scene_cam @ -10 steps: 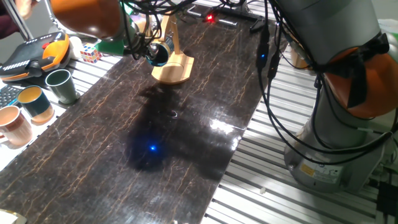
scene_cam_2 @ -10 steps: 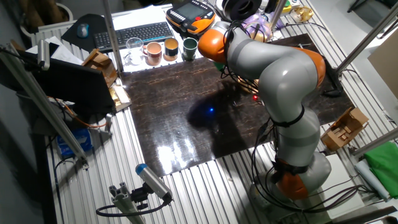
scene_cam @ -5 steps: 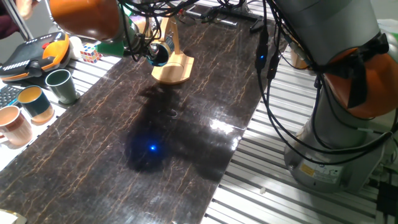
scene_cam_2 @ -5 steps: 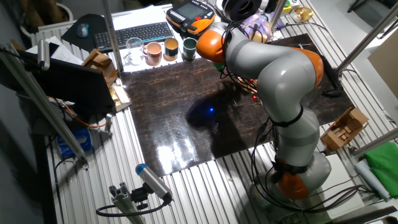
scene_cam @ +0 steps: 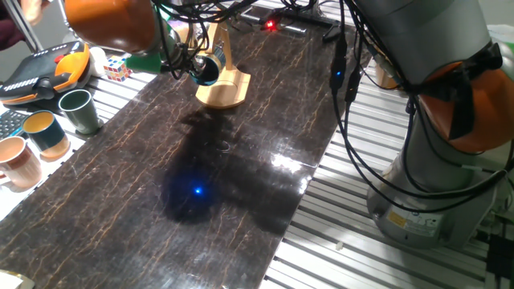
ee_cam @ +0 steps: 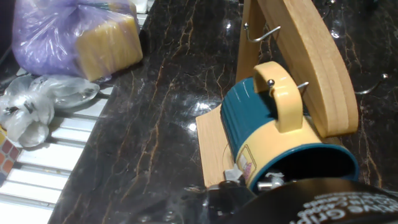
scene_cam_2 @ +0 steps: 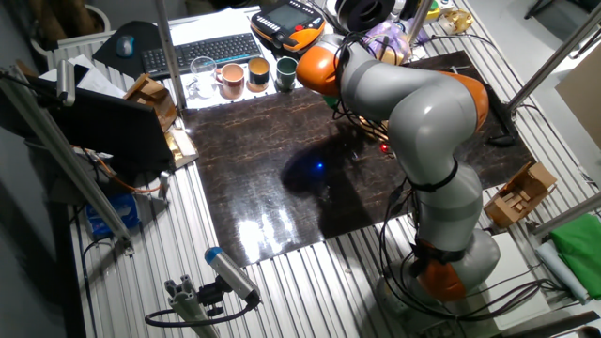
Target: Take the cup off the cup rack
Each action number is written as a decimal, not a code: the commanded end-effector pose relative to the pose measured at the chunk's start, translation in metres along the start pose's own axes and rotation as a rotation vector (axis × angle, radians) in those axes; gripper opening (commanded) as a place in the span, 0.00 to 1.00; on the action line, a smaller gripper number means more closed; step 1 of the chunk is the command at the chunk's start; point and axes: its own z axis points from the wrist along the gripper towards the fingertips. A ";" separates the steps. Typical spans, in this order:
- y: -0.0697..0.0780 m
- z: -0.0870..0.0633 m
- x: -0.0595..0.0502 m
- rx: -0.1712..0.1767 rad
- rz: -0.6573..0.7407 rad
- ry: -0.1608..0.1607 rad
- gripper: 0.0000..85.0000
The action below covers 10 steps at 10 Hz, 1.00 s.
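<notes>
Midway through the grasp step: hand (scene_cam: 191, 68) at the cup (ee_cam: 273, 134), upper left of one fixed view, grip unclear, cannot tell. Cup's handle on a hook of the cup rack (ee_cam: 305, 56). Next, probably: secure the rim, then lift the handle off that hook.

A small red light (scene_cam: 271, 25) glows at the table's far edge again; half a second ago it was dark.

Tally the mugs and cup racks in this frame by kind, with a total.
Cup racks: 1, the cup rack
Mugs hanging on it: 1, the cup
Mugs standing beside the dark mat: 3, the dark green mug, teal mug, pinkish mug
Total: 5
</notes>
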 end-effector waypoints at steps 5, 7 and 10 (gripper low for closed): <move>-0.001 0.001 0.000 0.002 -0.014 0.000 0.01; 0.000 0.000 0.000 0.000 -0.008 -0.011 0.01; 0.001 -0.001 -0.001 -0.010 0.016 -0.020 0.01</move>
